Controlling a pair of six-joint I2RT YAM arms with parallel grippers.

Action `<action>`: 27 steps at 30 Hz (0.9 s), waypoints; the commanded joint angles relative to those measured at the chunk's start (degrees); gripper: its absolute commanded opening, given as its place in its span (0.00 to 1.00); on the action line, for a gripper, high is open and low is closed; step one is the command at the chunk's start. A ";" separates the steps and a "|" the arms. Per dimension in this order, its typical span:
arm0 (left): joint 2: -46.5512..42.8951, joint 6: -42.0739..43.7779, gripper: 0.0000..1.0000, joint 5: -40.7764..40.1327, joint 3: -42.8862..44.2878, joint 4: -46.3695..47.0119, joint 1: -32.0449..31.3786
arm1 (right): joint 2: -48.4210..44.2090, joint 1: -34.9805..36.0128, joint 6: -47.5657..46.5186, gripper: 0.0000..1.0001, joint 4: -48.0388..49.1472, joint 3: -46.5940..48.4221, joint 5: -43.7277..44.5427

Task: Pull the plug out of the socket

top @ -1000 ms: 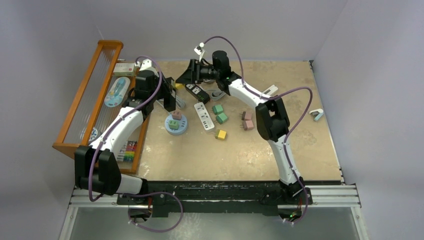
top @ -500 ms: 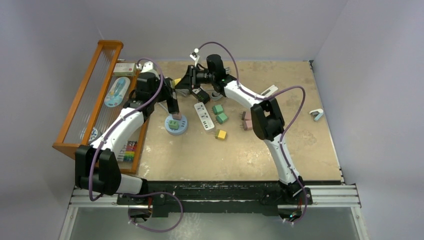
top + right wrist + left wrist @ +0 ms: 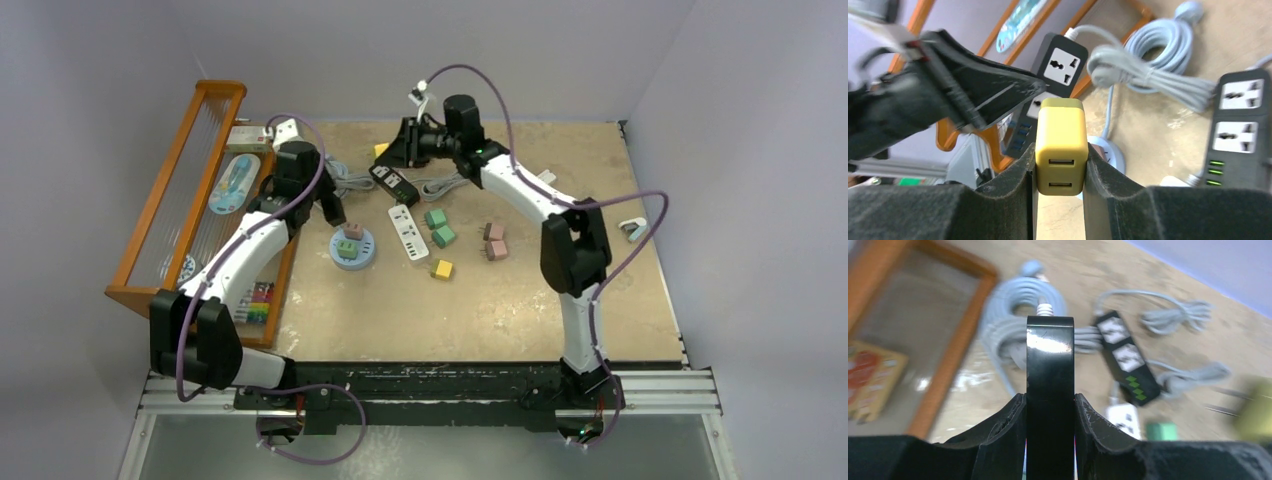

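Right hand is closed on the yellow plug, a finger on each side, two USB ports facing the wrist camera. Left hand is closed on the black socket strip, held edge-on with a white cord stub at its far end. In the top view the plug is up over the far part of the surface, apart from the left hand and its strip.

A second black strip lies on the surface between the two hands, with a grey cord coil beside it. Nearer the arm bases are a white strip, a round socket with plugs still in it, and loose green plugs. An orange rack sits at the left edge.
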 commanded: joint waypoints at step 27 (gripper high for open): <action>13.33 -1.07 0.06 0.23 15.06 -3.38 7.67 | -35.13 -9.46 -13.99 0.00 -11.76 -56.51 -5.36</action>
